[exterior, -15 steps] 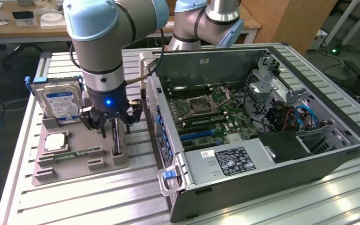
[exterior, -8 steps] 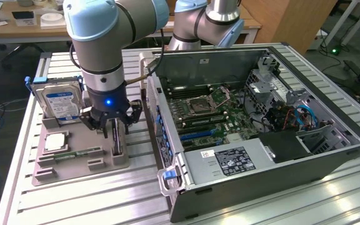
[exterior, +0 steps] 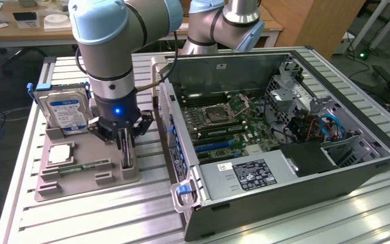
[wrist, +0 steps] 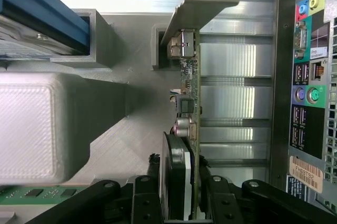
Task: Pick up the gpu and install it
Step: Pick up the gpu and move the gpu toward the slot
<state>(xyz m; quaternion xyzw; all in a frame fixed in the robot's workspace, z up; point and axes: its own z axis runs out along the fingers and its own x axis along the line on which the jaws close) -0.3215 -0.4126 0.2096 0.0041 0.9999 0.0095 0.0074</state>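
In the exterior view, a slatted aluminium bench [exterior: 79, 218] is seen carrying a grey fixture tray [exterior: 114, 180] towards its edge on the exterior view's left. An open computer case [exterior: 303, 173] is laid on its side along the rest of the bench. The case wall is found just beside the tray, close to the arm's wrist.

Inside the case a green motherboard [exterior: 229, 122] with an empty processor socket is exposed, and a labelled power supply [exterior: 249, 175] is mounted at the near end.

In the tray a hard drive [exterior: 64, 111] with a blue-white label is stood upright at the far corner. A processor chip [exterior: 59, 154] is laid flat in front of it, and a memory stick [exterior: 83, 166] is laid nearer the front edge.

The gpu [exterior: 126, 155] is stood on its long edge in a slot at the tray's case-side edge. The gripper [exterior: 124, 140] is lowered onto its top and clamped on it.

In the wrist view the gpu [wrist: 190, 92] is seen edge-on, seated in the tray. Its silver bracket is at the far end, a thin board studded with small components runs along it, and the black cooler is nearest the gripper [wrist: 181, 182]. The black fingers [wrist: 145, 197] are pressed against both faces of the card.

The case's rear port panel [wrist: 310, 77] is seen just beside the card, across bare bench slats. The hard drive's blue carrier [wrist: 42, 13] and the green memory stick [wrist: 31, 193] are seen on the other side.
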